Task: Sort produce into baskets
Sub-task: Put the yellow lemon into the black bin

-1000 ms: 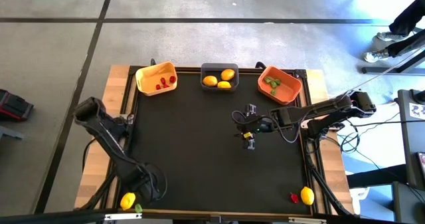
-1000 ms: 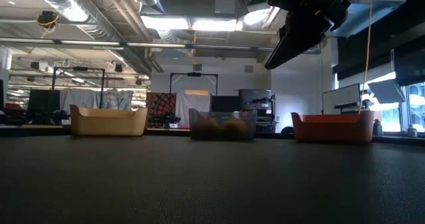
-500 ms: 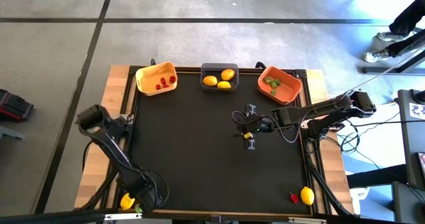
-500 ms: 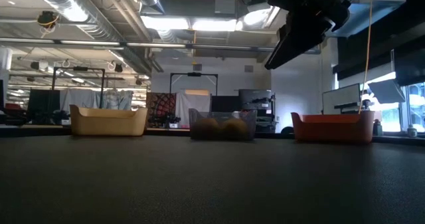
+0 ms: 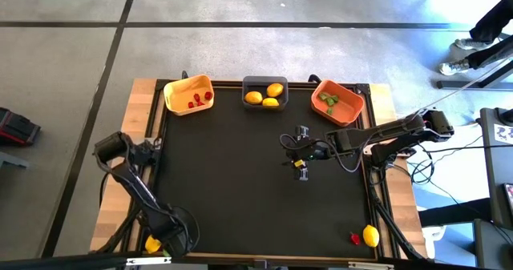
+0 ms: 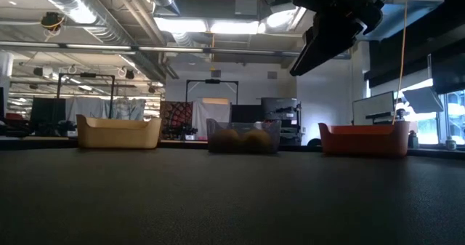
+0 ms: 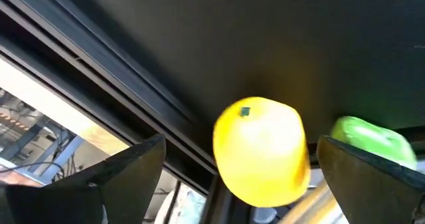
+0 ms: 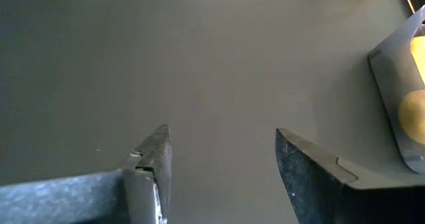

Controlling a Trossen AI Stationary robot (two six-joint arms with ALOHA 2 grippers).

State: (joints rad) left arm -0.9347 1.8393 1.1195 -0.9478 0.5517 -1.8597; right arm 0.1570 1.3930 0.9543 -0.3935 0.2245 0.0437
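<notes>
High view: the left gripper (image 5: 155,242) is being largely hidden at the lower left of the frame by its own dark arm, over a round yellow lemon-like toy fruit (image 5: 152,243). In the left wrist view that fruit (image 7: 261,159) is being framed by spread, released fingers (image 7: 119,177), with a glossy green toy piece (image 7: 370,139) beside it, cut off. The right gripper (image 5: 300,153) is being held mid-frame over the matte black table mat (image 5: 232,174), its jaws apart and empty. Three rectangular plastic baskets are being shown along the top: yellow-orange (image 5: 188,94), dark grey (image 5: 265,91), orange (image 5: 337,101). At lower right, another yellow fruit (image 5: 370,236) and a small red piece (image 5: 355,239) are lying.
</notes>
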